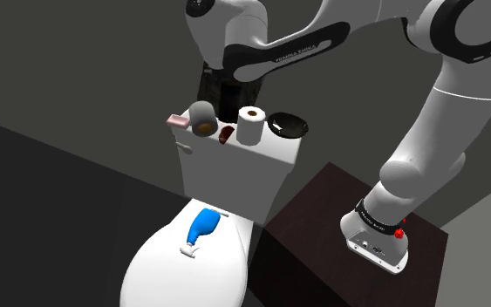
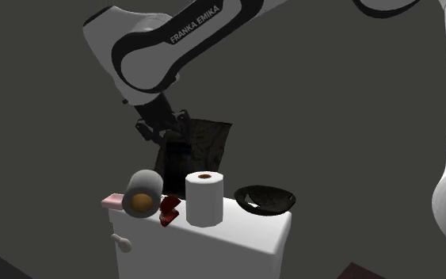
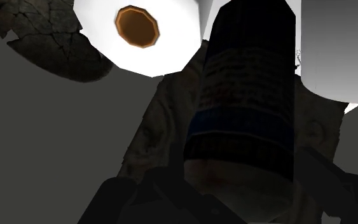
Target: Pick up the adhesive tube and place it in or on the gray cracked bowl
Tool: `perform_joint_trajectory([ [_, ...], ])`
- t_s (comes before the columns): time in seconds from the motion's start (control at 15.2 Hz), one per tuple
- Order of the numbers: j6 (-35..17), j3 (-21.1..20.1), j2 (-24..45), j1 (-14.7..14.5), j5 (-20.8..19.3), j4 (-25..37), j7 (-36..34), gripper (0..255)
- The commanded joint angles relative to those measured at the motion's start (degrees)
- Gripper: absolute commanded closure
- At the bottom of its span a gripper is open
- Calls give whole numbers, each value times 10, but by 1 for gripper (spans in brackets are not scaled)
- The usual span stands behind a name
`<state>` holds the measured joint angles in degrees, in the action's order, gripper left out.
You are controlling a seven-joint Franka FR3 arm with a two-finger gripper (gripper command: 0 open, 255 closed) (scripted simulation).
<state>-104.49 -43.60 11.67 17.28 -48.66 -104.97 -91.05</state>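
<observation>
We see the gripper (image 2: 164,131), apparently clamped on the dark, crinkled tube (image 2: 207,147) hanging above the back of the white tank (image 2: 249,231), and we judge that swinging it rightward could topple the smooth white paper roll (image 2: 203,198) or overshoot the shallow, cracked dark bowl (image 2: 266,200) near the tank's end.

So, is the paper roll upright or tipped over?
Upright: the paper roll stands on end on the tank, its brown core facing up.
</observation>
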Motion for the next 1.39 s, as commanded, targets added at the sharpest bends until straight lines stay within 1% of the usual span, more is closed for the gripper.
perform_joint_trajectory([
  [0.0,9,-1,-5,0,6,10,10,255],
  [0.66,52,-6,-22,0,27,58,54,255],
  [0.86,1,3,-112,42,82,-21,93,255],
  [0.99,-31,20,-171,56,118,-69,124,255],
  [1.12,-57,44,-226,62,150,-115,158,255],
  [1.32,-88,86,-300,58,187,-176,207,255],
])
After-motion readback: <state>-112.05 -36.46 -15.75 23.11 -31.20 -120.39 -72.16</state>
